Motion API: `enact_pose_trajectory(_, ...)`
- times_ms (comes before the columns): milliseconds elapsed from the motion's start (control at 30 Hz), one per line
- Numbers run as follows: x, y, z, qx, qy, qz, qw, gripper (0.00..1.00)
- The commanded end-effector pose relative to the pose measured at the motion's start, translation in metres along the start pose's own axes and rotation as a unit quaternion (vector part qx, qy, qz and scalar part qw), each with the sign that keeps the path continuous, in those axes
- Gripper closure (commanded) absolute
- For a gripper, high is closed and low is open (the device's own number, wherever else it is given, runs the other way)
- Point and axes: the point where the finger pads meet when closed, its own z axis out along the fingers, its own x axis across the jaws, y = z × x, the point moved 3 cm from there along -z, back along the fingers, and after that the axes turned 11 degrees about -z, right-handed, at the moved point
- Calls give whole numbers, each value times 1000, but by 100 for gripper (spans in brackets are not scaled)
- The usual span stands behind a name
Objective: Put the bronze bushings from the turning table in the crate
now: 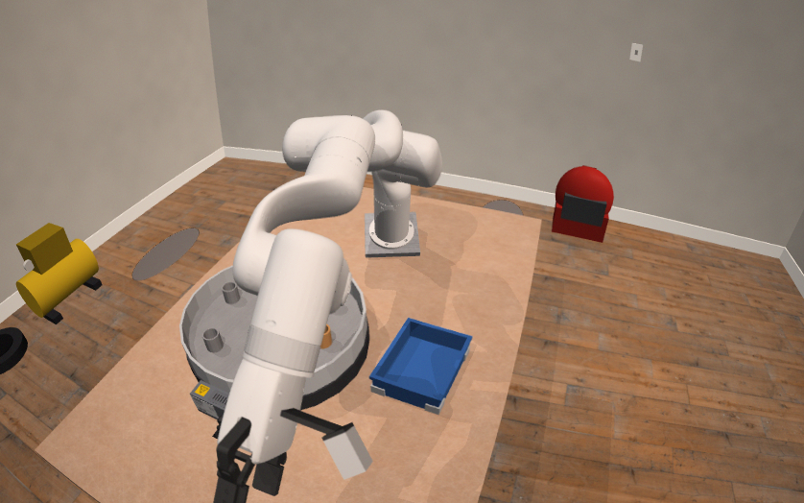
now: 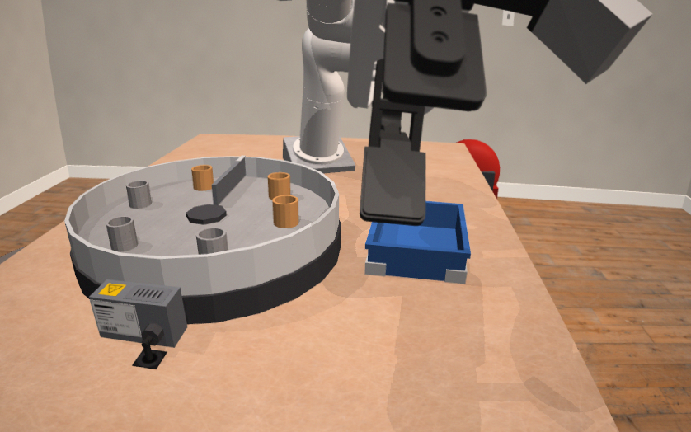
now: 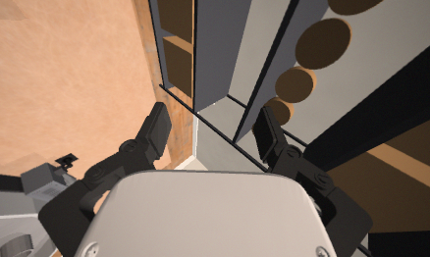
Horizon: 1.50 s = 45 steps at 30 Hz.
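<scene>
Three bronze bushings [image 2: 202, 178] [image 2: 279, 185] [image 2: 285, 212] stand upright on the turning table [image 2: 262, 265] [image 1: 340, 370]; one shows partly behind the arm in the top view. Three steel bushings [image 2: 138, 194] [image 2: 122, 234] [image 2: 212, 241] also stand on it, at the left and front; the front one is partly hidden by the rim. The blue crate [image 1: 402, 390] [image 2: 418, 261] is right of the turning table; its visible inside is empty. My gripper [image 3: 213, 115] is open, with nothing between its fingers. It hangs high above the table's front part, away from bushings and crate.
A low divider [image 2: 229, 180] and a dark hub [image 2: 206, 213] are inside the turning table's raised rim. A grey control box [image 2: 138, 313] stands at its front. The arm's base [image 1: 391, 240] is at the back. Shelving [image 3: 223, 49] shows beyond the table edge.
</scene>
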Motion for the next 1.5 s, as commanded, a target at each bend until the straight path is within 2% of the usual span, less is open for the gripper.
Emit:
enact_pose_trajectory(0,3,1,-3,0,3,0,1000,0)
enact_pose_trajectory(167,0,6,-4,-4,-3,-4,1000,0)
enact_pose_trajectory(533,-46,83,-36,-44,-88,-48,994,0)
enact_pose_trajectory(600,-46,83,-36,-44,-88,-48,994,0)
enact_pose_trajectory(633,-58,99,-46,-51,-107,-55,991,0)
enact_pose_trajectory(700,-61,103,-48,-52,-112,-57,991,0)
enact_pose_trajectory(1100,-120,167,-95,-71,-191,-73,976,0)
enact_pose_trajectory(1167,-120,167,-95,-71,-191,-73,976,0)
enact_pose_trajectory(1200,-135,180,-108,-73,-209,-74,972,0)
enact_pose_trajectory(1467,-174,209,-141,-74,-252,-73,962,0)
